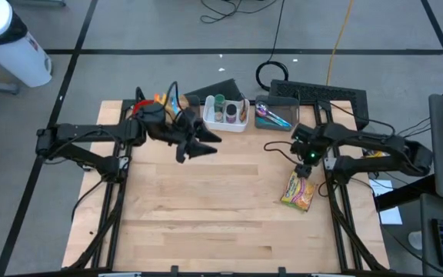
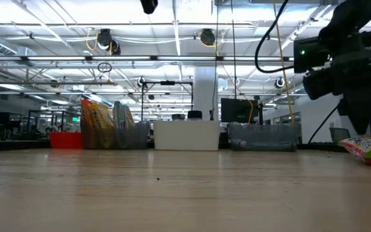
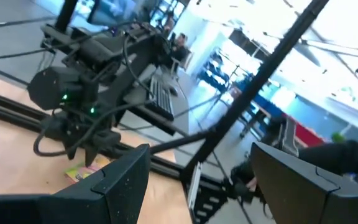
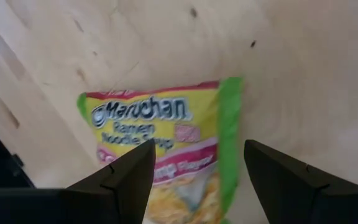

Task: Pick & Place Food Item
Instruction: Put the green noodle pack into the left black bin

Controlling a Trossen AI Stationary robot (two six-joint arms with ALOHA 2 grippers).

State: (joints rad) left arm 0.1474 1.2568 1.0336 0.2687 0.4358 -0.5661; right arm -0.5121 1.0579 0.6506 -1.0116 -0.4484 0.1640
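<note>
The right gripper's two dark fingers (image 4: 123,180) fill the near edge of the right wrist view, standing apart with nothing between them, and the noodle packet (image 4: 166,152) lies flat on the wooden table (image 4: 303,68) directly beyond them. In the high view the right gripper (image 1: 307,157) hangs just above the end of the noodle packet (image 1: 299,191) that lies farther from the table's front edge, near the table's right edge (image 1: 206,223). The step in hand appears to be the approach for the pick. To do it well, centre the gap between the fingers over the packet's width, not over its green edge strip, and descend straight down until the fingertips sit at table level. The packet is thin and soft, so a shallow grasp is likely to slip off the wrapper; a pinch across the thicker middle should hold better. Close slowly and confirm the wrapper is gathered before lifting. The left gripper (image 1: 200,143) waits near the white bin (image 1: 227,123) at the back of the table, its fingers (image 3: 120,180) also spread and empty. The bin and the neighbouring containers are well apart from the packet, so the lift path is unobstructed on that side.
</note>
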